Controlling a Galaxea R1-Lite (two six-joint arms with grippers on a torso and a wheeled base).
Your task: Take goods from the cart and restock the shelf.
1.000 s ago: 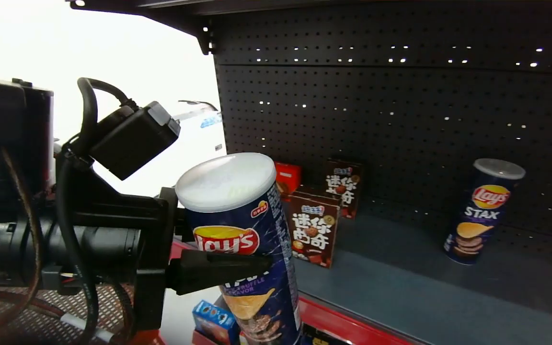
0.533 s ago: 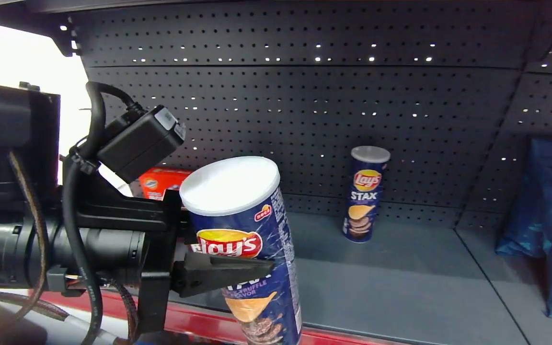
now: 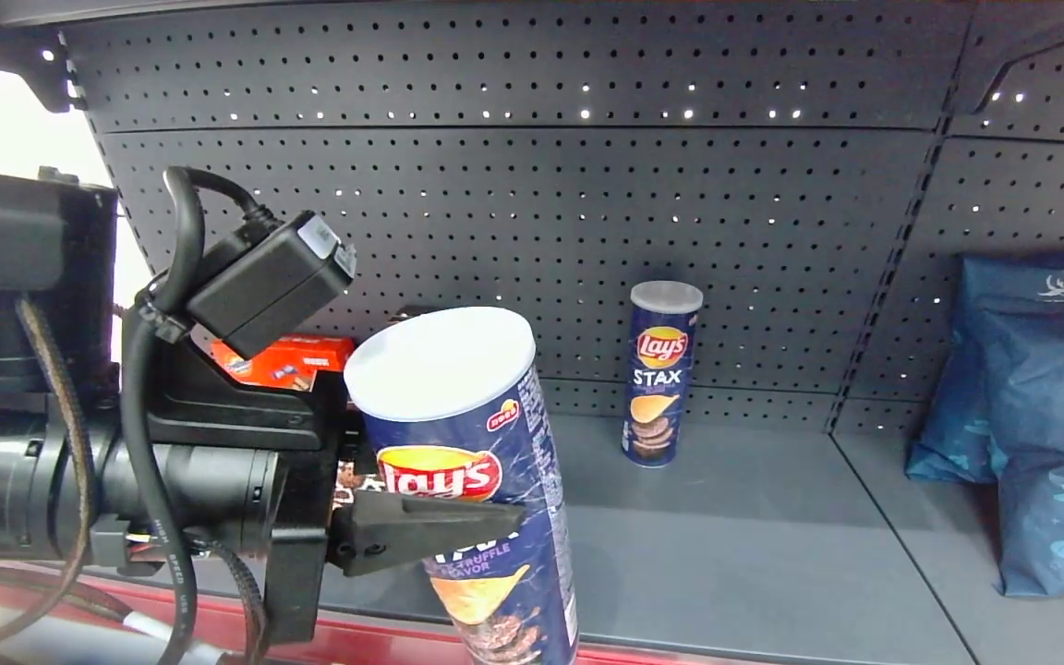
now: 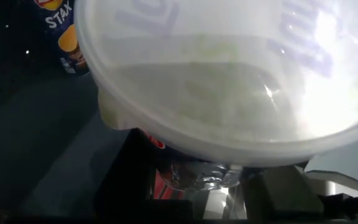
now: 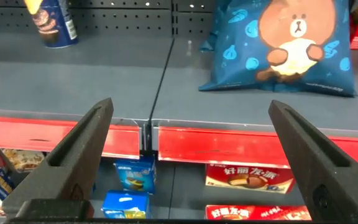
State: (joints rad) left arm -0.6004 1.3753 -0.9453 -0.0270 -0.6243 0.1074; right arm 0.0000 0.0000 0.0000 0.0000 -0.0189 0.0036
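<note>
1. My left tool (image 3: 472, 503) grips the chip can (image 3: 467, 443) upright over the shelf (image 3: 754, 536) front edge.
2. My right tool (image 5: 194, 155) is spread wide, facing that edge.
3. Second can (image 3: 659, 374) stands at the back edge.

Left arm (image 3: 52, 489) sticks out level from the side, wrist straight, with its camera box (image 3: 264, 277) perched on top at a bit of a tilt. The left gripper (image 3: 486, 480) is clamped on the chip can (image 3: 458, 388), which sits upright between the jaws. The near finger (image 3: 421, 526) lies flat across the can's front; the other one's hidden behind it. The right gripper (image 5: 191, 106) is spread wide, both fingers (image 5: 73, 168) angling inward toward the tips.
</note>
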